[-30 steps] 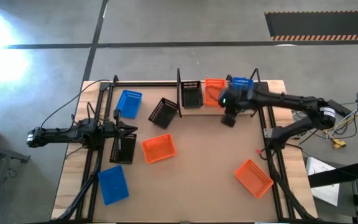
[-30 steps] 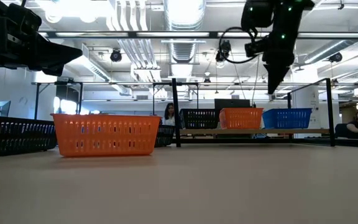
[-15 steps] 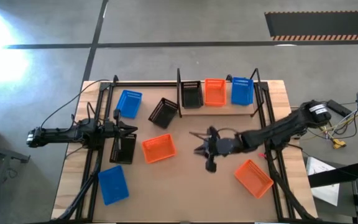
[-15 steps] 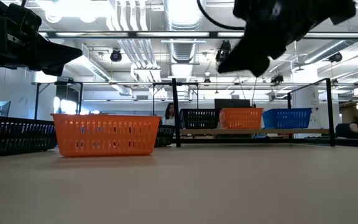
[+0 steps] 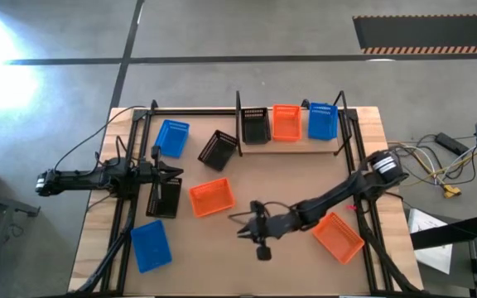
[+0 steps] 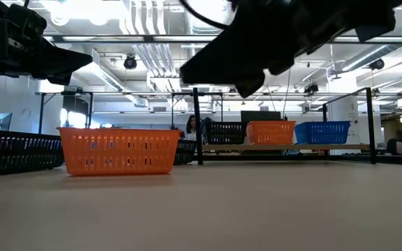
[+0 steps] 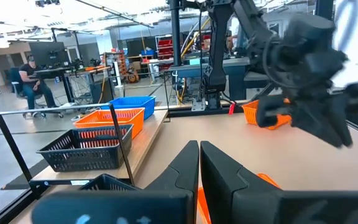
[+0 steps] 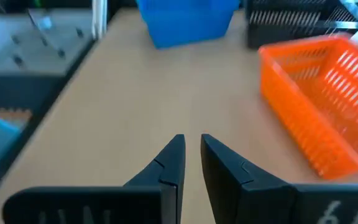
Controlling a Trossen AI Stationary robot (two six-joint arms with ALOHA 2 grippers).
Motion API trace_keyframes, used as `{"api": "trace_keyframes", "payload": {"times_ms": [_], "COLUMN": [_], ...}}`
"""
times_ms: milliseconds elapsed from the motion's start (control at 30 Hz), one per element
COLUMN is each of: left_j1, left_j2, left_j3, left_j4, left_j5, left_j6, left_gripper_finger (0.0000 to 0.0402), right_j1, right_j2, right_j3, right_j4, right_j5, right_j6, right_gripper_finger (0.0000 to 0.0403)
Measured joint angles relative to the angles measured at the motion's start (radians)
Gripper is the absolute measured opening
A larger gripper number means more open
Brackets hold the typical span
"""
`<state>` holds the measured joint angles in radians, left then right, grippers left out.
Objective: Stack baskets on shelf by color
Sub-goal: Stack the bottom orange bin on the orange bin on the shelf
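Note:
The shelf (image 5: 292, 147) at the table's far edge carries one black basket (image 5: 255, 125), one orange basket (image 5: 286, 122) and one blue basket (image 5: 322, 121), side by side on their bases. On the table lie two blue baskets (image 5: 171, 137) (image 5: 150, 245), two black baskets (image 5: 218, 150) (image 5: 165, 197) and two orange baskets (image 5: 212, 198) (image 5: 337, 236). My right gripper (image 5: 243, 225) hangs over bare table near the middle, fingers nearly together, holding nothing; it faces the blue basket at the table's near left. My left gripper (image 5: 176, 172) waits shut at the left side, above a black basket.
Black metal frame rails (image 5: 131, 215) run along both table sides. Bare tabletop (image 5: 263, 265) lies between the middle orange basket and the near edge. A cable (image 5: 81, 149) trails off the left side. People sit in the room beyond the table (image 7: 33, 81).
My right arm has swung away from the shelf's blue basket, across the table toward the near edge and the left, ending low over the middle of the table. It carries nothing. The baskets have kept their places.

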<state>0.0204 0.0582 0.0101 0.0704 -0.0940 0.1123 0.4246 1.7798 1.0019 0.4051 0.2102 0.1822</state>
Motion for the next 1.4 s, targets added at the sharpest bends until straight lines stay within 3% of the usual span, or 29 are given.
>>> {"api": "trace_keyframes", "payload": {"times_ms": [133,300,533,733,833,900,1033,1233,1400], "left_j1": [0.0,0.0,0.0,0.0,0.0,0.0,0.0,0.0,0.0], "left_j2": [0.0,0.0,0.0,0.0,0.0,0.0,0.0,0.0,0.0], "left_j3": [0.0,0.0,0.0,0.0,0.0,0.0,0.0,0.0,0.0], "left_j4": [0.0,0.0,0.0,0.0,0.0,0.0,0.0,0.0,0.0], "left_j5": [0.0,0.0,0.0,0.0,0.0,0.0,0.0,0.0,0.0], "left_j6": [0.0,0.0,0.0,0.0,0.0,0.0,0.0,0.0,0.0], "left_gripper_finger": [0.0,0.0,0.0,0.0,0.0,0.0,0.0,0.0,0.0], "right_j1": [0.045,0.166,0.369,0.478,0.496,0.495,0.484,0.459,0.446], "right_j2": [0.034,0.038,0.035,0.035,0.03,0.021,-0.038,-0.222,-0.413], "right_j3": [0.143,0.302,0.427,0.473,0.486,0.483,0.436,0.28,0.072], "right_j4": [-0.283,-0.632,-1.045,-1.484,-1.724,-1.827,-1.88,-1.869,-1.72], "right_j5": [0.067,0.254,0.457,0.465,0.365,0.289,0.2,0.176,0.137], "right_j6": [0.005,0.068,0.451,1.036,1.301,1.386,1.442,1.557,1.708], "right_gripper_finger": [0.0043,0.0043,0.0043,0.0044,0.0057,0.0076,0.0139,0.0245,0.0292]}}
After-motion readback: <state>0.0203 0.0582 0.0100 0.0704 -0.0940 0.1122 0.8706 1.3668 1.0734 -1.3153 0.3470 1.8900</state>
